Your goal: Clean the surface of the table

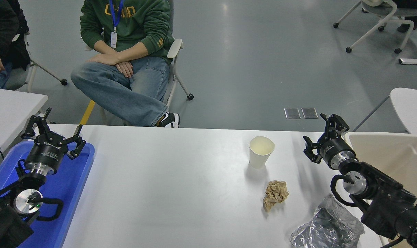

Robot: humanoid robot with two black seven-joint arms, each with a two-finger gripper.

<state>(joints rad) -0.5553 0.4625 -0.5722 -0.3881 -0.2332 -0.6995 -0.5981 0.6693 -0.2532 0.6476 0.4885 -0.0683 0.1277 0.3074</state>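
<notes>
1. Grey polished floor and rolling chairs at the far side, and filling the near half of the view is the big matte white rectangular table surface (181, 193). It's rigid and fixed, so nothing to grab there; I'd say "cleaning" means picking off the litter near its right edge.
2. White paper cup (261, 151) stands upright toward the far right part of the surface. Probably very light and easy to crush, so I'd pinch gently across the rim or wall.
3. Crumpled brown paper ball (275, 194) sits just nearer than the cup, apart from it. Soft and featherlight, looks graspable anywhere across its bulk.
4. Crinkled silvery plastic bag (327, 229) lies at the near right corner. Likely slippery and floppy; a raised fold looks the best bet.
5. Black right gripper (323, 137) hovers by the far right edge, right of the cup, jaws spread, holding nothing.
6. Beige plastic bin (384, 151) sits off the right edge.
7. Black left gripper (52, 132) is parked over a blue plastic tray (74, 186) at the left edge, jaws spread too.
8. A person in a green hoodie (126, 38) sits beyond the far edge.
</notes>
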